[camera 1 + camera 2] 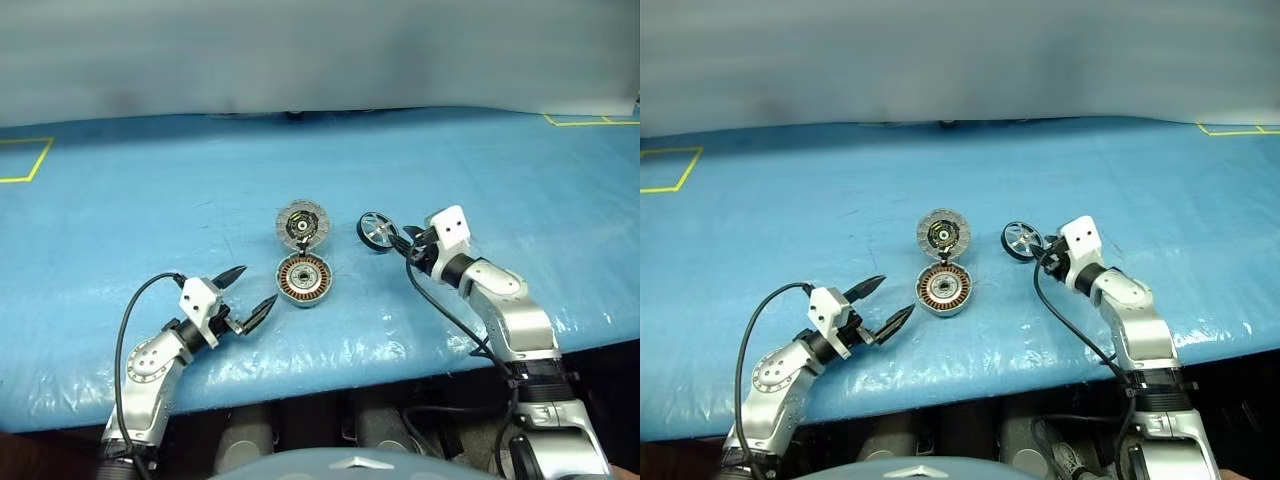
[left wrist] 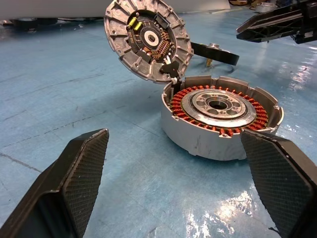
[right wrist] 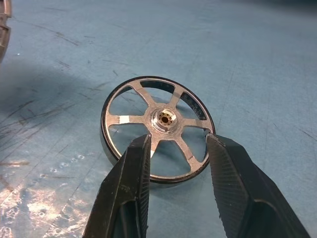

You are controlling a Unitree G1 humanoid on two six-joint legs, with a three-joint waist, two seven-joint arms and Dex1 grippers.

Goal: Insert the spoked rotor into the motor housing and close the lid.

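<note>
The rotor point(image 3: 157, 130) lies tilted mid-worktop point(image 1: 120, 200), just ahead of the right gripper point(image 3: 177, 148), jaws apart; left gripper point(image 2: 178, 173) jaws wide, facing the housing point(image 2: 220, 116)

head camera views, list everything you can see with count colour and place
housing: one, silver-grey with copper windings, middle of the table, open
lid: one, grey with dark centre, hinged up at the housing's far edge, inner face showing
rotor: one, black rim with silver spokes, on the table right of the lid, outside the housing
table: one, blue cover, under everything
yellow tape: marks at the table's far left and far right corners
left gripper: one, black fingers, open, empty, left of the housing
right gripper: one, black fingers, partly open, at the rotor's near rim; whether it grips is unclear
</note>
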